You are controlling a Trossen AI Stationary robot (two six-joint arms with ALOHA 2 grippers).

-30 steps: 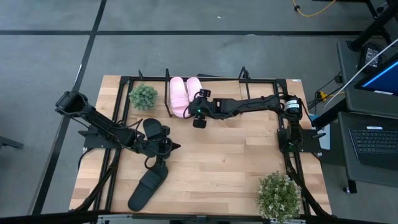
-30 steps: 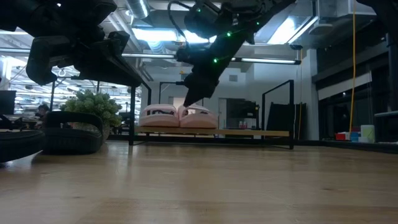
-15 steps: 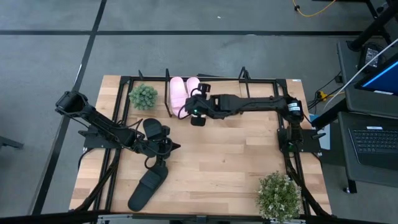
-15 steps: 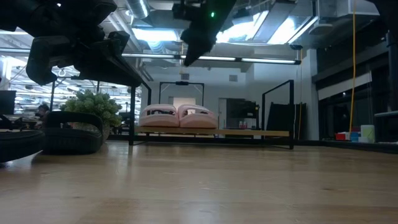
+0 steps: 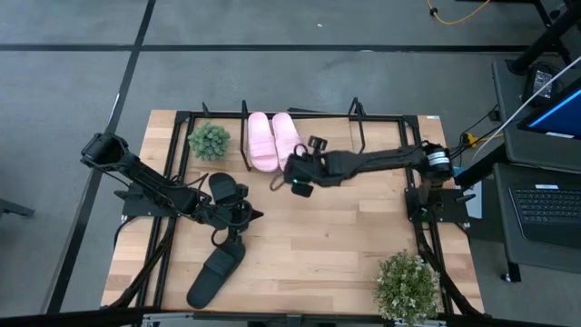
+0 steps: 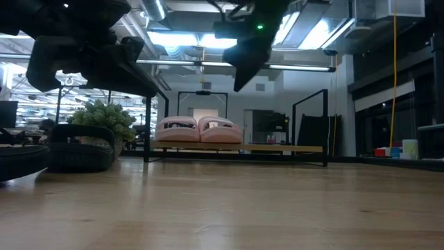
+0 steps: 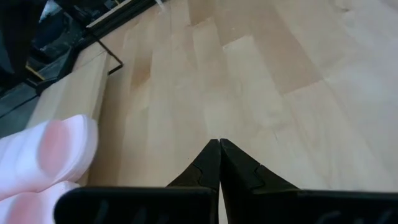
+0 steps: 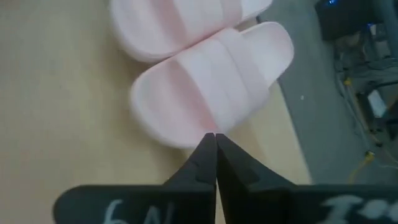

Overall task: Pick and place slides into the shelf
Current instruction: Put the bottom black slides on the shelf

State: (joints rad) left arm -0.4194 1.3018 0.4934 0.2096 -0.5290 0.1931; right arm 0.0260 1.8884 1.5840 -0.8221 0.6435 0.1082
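Two pale pink slides [image 5: 261, 141] [image 5: 284, 138] lie side by side, soles down, on the shelf [image 6: 277, 148], a black wire rack with a light board at the table's far side. My right gripper [image 5: 292, 173] is shut and hangs in the air just near of them, high above the table in the low view [image 6: 238, 87]; in its wrist view the shut tips [image 8: 215, 138] point at the nearer pink slide [image 8: 211, 93]. One black slide [image 5: 222, 188] lies beside my shut left gripper [image 5: 247, 214], and another [image 5: 216, 272] lies near the front left.
A small green plant [image 5: 209, 141] stands on the table left of the pink slides. A bigger plant [image 5: 407, 283] stands at the table's near right corner. Bare wooden tabletop [image 5: 336, 236] lies between the arms.
My right gripper has risen from the right-hand pink slide and drawn back toward the table's near and right edges, tipping as it went. Both pink slides stay on the shelf.
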